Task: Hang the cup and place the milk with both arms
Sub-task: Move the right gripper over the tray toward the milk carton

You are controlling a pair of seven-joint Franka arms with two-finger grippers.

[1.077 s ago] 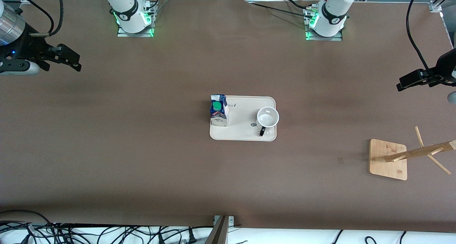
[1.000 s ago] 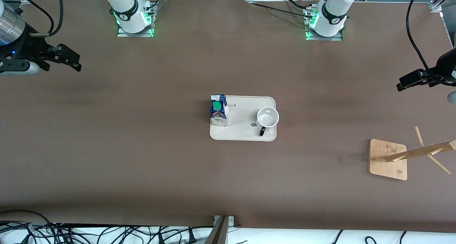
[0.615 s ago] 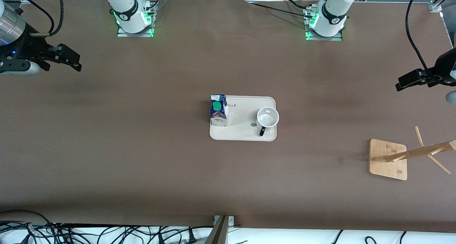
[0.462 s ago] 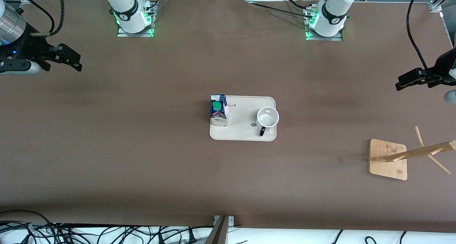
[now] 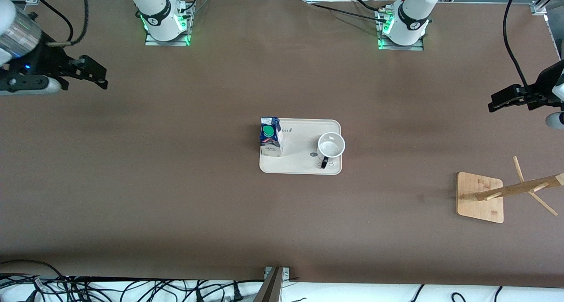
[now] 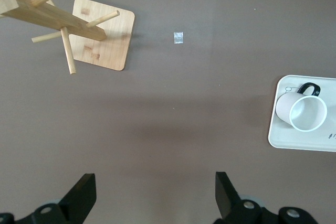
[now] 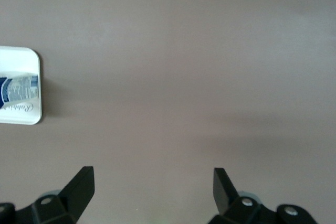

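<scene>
A wide brown counter (image 5: 176, 196) fills the scene, and my two arms sit at its ends, high above it. Near my left arm's end stands a bamboo mug tree (image 5: 506, 192), its pegs bare. At the counter's middle lies a cream tray (image 5: 299, 167). On the tray, toward my right arm's end, the blue-and-white milk carton (image 5: 270, 136) stands upright with its green cap on top. At the tray's end toward my left arm sits the white cup (image 5: 331, 146), mouth up, black handle pointing toward the front camera. My right tool (image 5: 90, 72) hangs over bare counter, fingers spread and empty. My left tool (image 5: 506, 100) is also spread and empty. Nothing is gripped yet; I judge this the opening approach. Next, each tool must travel to the tray and descend, the left lined up with the cup, the right with the carton.
</scene>
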